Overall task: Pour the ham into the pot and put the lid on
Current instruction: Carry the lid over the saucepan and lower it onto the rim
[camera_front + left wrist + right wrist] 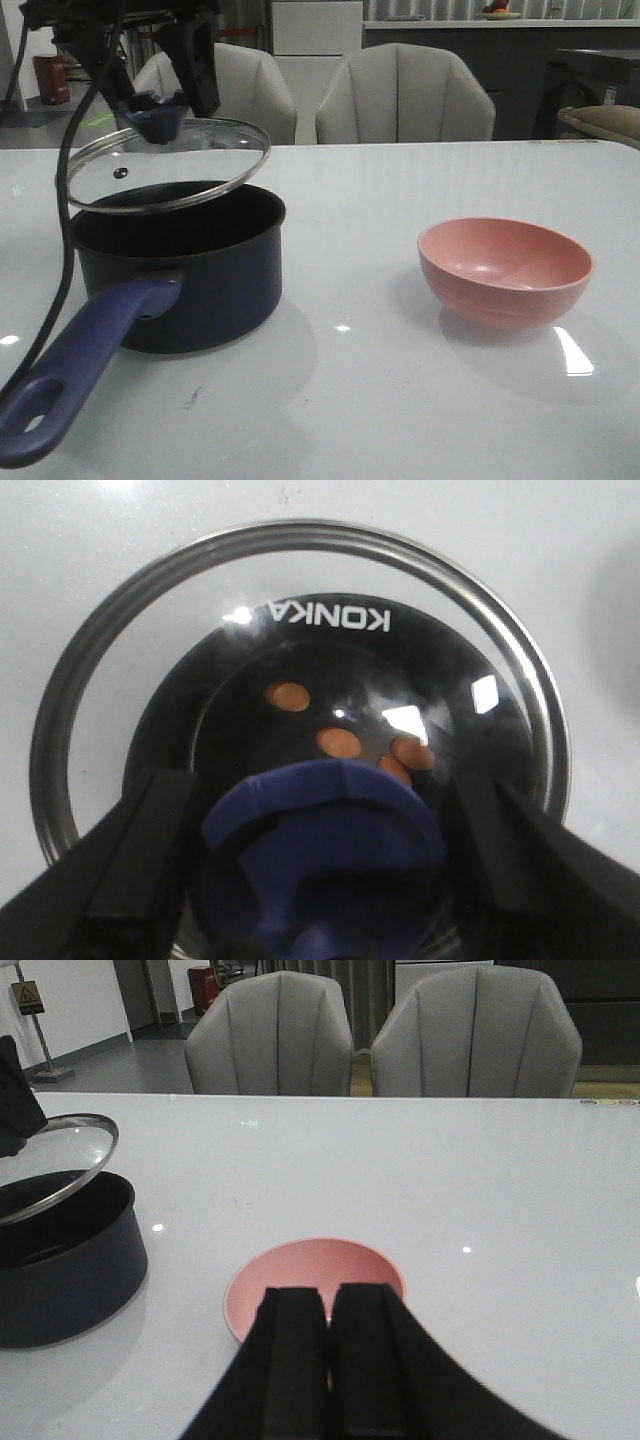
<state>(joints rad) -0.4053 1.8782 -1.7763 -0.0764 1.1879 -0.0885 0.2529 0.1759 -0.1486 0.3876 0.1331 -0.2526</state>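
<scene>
The dark navy pot (pixel 205 275) stands at the left of the table, its purple-blue handle (pixel 75 365) reaching toward the front edge. My left gripper (pixel 155 108) is shut on the blue knob (pixel 325 850) of the glass lid (pixel 170 165). The lid hangs tilted just above the pot's rim. Through the glass, several orange-pink ham bits (pixel 340 742) lie on the pot's black bottom. My right gripper (pixel 328 1305) is shut with nothing in it, on the near side of the pink bowl (pixel 315 1275). It does not show in the front view.
The pink bowl (pixel 505 270) sits at the right of the table with nothing showing inside. Two grey chairs (pixel 405 95) stand behind the table's far edge. White tabletop (pixel 350 400) lies between pot and bowl.
</scene>
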